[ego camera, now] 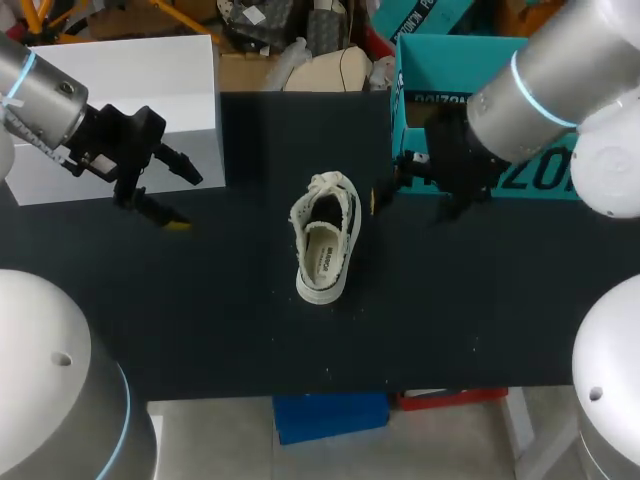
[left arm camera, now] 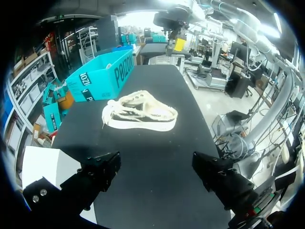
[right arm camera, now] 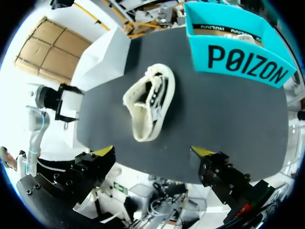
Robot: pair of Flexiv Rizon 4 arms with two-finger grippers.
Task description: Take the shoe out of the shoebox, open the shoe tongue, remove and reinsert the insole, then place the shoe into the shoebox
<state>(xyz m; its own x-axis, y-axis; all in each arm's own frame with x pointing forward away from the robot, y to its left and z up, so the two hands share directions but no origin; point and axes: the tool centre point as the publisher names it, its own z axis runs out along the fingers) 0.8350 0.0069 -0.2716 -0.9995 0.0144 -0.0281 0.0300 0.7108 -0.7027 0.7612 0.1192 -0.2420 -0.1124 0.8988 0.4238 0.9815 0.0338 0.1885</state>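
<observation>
- One shoe point(ego camera: 325, 240), lying lengthwise away from the robot, toe probably at the far end.
- One teal shoebox point(ego camera: 455, 65).
- Left gripper point(left arm camera: 157, 167) and right gripper point(right arm camera: 152, 155): fingers spread apart on both.

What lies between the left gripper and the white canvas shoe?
Nothing: the head view shows only bare black table between the left gripper and the white canvas shoe.

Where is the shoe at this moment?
In the head view the shoe lies on the black table near its middle, outside the teal shoebox, which stands behind it to the right.
</observation>
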